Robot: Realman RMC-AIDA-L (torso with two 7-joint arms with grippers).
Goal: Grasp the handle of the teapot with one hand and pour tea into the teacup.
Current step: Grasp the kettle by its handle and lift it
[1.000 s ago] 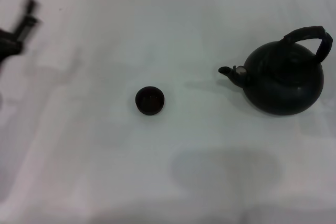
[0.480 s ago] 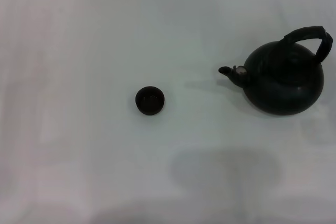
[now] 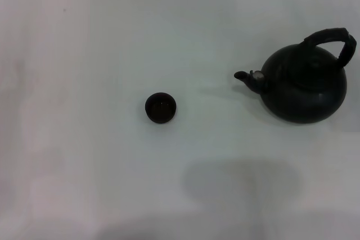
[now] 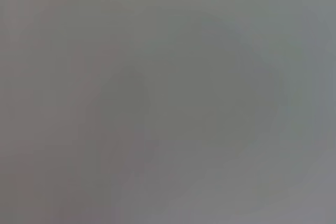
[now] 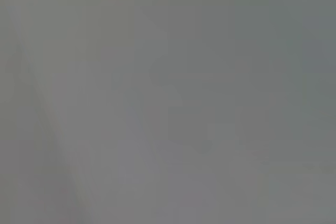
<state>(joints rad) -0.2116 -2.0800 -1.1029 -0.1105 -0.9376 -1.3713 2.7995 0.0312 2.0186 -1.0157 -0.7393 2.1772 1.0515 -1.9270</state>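
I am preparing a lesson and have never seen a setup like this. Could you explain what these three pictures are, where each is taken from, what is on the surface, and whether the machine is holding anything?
The machine is a robot with two arms, each ending in a gripper, plus three cameras. The clear picture comes from the camera on its head, looking forward and down at a white table. The other two come from cameras on its left and right wrists; both show only plain grey, with nothing recognisable.

On the table stand two things. Towards the robot's right is a large round black teapot, upright, with an arched handle over its top and its spout pointing towards the teacup. The teacup is a tiny dark bowl without a handle, standing apart near the middle.

Neither arm appears in the head picture, so nothing can be seen being held.
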